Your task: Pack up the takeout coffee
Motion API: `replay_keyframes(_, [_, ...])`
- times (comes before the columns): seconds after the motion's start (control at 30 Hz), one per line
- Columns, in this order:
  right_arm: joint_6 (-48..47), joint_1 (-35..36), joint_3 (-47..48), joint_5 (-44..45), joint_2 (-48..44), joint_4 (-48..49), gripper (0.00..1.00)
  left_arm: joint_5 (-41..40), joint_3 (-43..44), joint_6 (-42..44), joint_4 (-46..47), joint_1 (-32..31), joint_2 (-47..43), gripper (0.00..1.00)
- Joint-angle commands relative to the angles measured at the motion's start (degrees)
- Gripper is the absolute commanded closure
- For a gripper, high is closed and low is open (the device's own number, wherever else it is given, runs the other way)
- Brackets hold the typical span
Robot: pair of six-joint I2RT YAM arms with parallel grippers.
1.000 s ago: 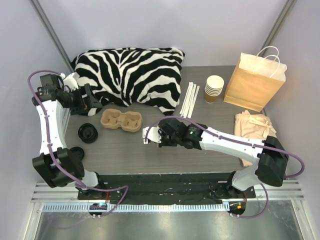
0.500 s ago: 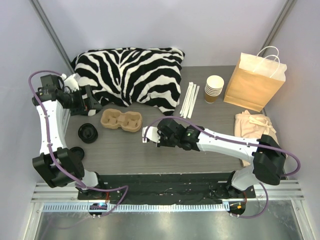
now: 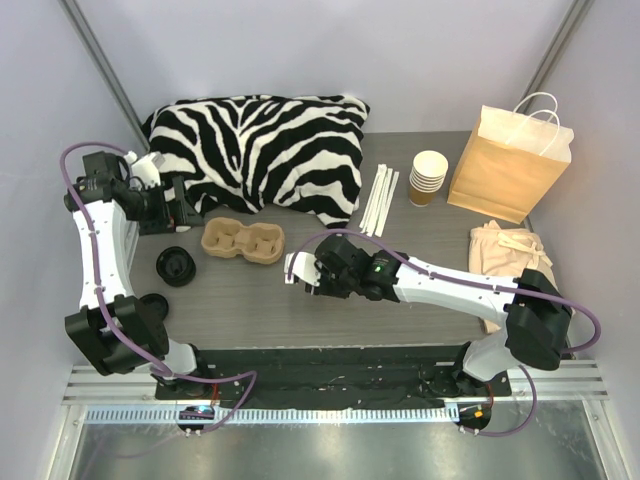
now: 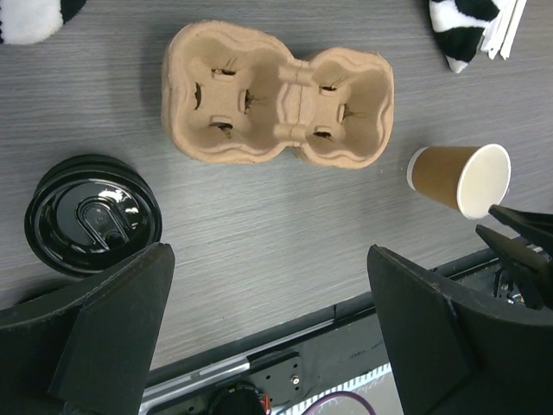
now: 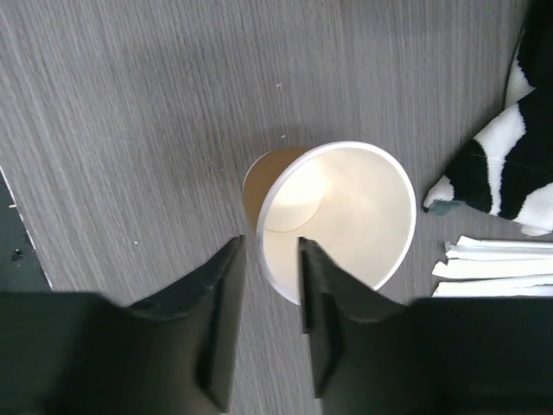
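Centrally, near the front of the grey tabletop [image 3: 250,300]: takeout coffee cup [image 5: 346,216], tan outside, white inside, open-topped, mouth up. Astride its wall, the right pincer [image 5: 270,246], one finger over the mouth, the other outside; jaws a little apart, rim wall loose in the gap, nothing gripped. Just left of the cup and slightly farther back, a two-well pulp carrier [image 4: 278,95]. Left of that again, apart from it, a loose black lid [image 4: 92,214], flat on the wood grain. Raised over that left side, looking down on carrier and lid, the left pincer [image 4: 266,259], spread fully and holding nothing. Along the back, a zebra-striped pillow [image 3: 260,145]; off its right end, white wrapped straws [image 3: 380,198], then a stack of open tan cups [image 3: 428,177], then a brown paper bag [image 3: 508,160] with white handles, upright. Nearer than the bag, at the right edge, a folded beige cloth bundle [image 3: 508,255], partly hidden by the right arm [image 3: 450,280].
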Motion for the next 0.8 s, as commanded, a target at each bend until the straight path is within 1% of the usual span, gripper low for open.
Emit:
replay_keyframes(0.0, [1.17, -0.11, 3.42, -2.05, -1.14, -1.65, 0.57, -0.03, 0.02, 3.18, -2.36, 0.16, -1.73, 0.0])
replay_keyframes(0.03, [1.17, -0.11, 4.21, -2.58, -1.14, -2.44, 0.54, -0.03, 0.37, 3.71, -3.06, 0.16, -1.73, 0.0])
replay_keyframes(0.07, [1.26, -0.11, 5.09, -2.93, -1.32, -3.14, 0.48, -0.47, 0.63, 4.41, -3.85, 0.16, -1.73, 0.0])
replay_keyframes(0.1, [1.34, -0.2, 7.1, -5.11, -1.67, -4.89, 0.44, -0.91, 0.9, 5.38, -5.77, 0.16, -1.82, 0.0])
replay_keyframes(0.13, [1.52, -0.37, 8.34, -5.83, -1.93, -5.87, 0.41, -1.61, 1.42, 7.65, -7.01, 0.16, -1.9, 0.0])
replay_keyframes(0.17, [1.61, -0.64, 9.57, -7.92, -2.2, -6.83, 0.36, -3.18, 1.77, 9.32, -8.32, 0.16, -2.16, 0.0])
replay_keyframes(0.2, [1.78, -0.9, 12.36, -8.9, -2.37, -8.84, 0.32, -4.42, 1.95, 10.73, -10.77, 0.25, -2.43, 0.0])
replay_keyframes(0.23, [1.96, -1.86, 13.96, -10.22, -2.72, -9.91, 0.29, -5.39, 2.13, 14.14, -12.02, 0.16, -3.13, 0.0])
replay_keyframes(0.27, [2.13, -2.39, 15.54, -11.36, -2.55, -11.05, 0.24, -6.96, 2.13, 15.83, -14.9, 0.16, -3.48, 0.0])
replay_keyframes(0.3, [2.4, -3.09, 18.52, -13.2, -2.64, -12.71, 0.22, -7.5, 2.3, 17.41, -16.58, 0.16, -4.01, 0.0])
replay_keyframes(0.33, [2.92, -4.67, 19.94, -14.26, -2.47, -13.34, 0.14, -8.29, 1.87, 20.65, -17.99, 0.16, -5.06, 0.0])
replay_keyframes(0.4, [4.85, -7.04, 23.71, -17.5, -2.11, -14.58, 0.09, -11.71, -0.23, 23.48, -20.72, 0.16, -6.47, 0.0])
replay_keyframes(0.47, [6.43, -10.73, 25.57, -19.01, -1.59, -15.1, 0.06, -15.13, -2.69, 28.03, -21.6, 0.6, -8.75, 0.0])
replay_keyframes(0.5, [6.97, -11.7, 26.88, -19.63, -1.5, -15.19, 0.06, -17.59, -5.84, 29.98, -21.61, 1.38, -9.54, 0.01])
replay_keyframes(0.53, [7.32, -13.02, 27.33, -19.9, -1.32, -15.37, 0.06, -18.66, -7.61, 32.08, -21.78, 3.92, -10.07, 0.0])
replay_keyframes(0.57, [7.84, -15.29, 27.94, -20.42, -1.23, -15.89, 0.06, -19.71, -9.54, 37.67, -21.87, 5.68, -10.51, 0.0])
replay_keyframes(0.6, [8.81, -16.71, 28.91, -21.9, -1.15, -16.16, 0.05, -20.94, -13.13, 40.34, -21.87, 10.57, -10.52, 0.0])
replay_keyframes(0.63, [9.43, -17.94, 29.26, -22.53, -1.23, -16.42, 0.05, -21.13, -14.47, 43.5, -21.96, 13.06, -10.34, 0.0])
replay_keyframes(0.67, [9.87, -20.13, 29.7, -23.14, -1.58, -16.94, 0.05, -21.21, -15.53, 48.58, -22.66, 15.26, -9.56, 0.0])
replay_keyframes(0.73, [10.66, -21.9, 29.97, -24.37, -1.93, -17.39, 0.05, -22.26, -18.08, 52.48, -21.62, 20.0, -9.11, 0.0])
replay_keyframes(0.77, [10.75, -22.78, 30.06, -24.55, -2.02, -17.65, 0.05, -22.1, -18.87, 54.5, -19.61, 21.42, -9.28, 0.0])
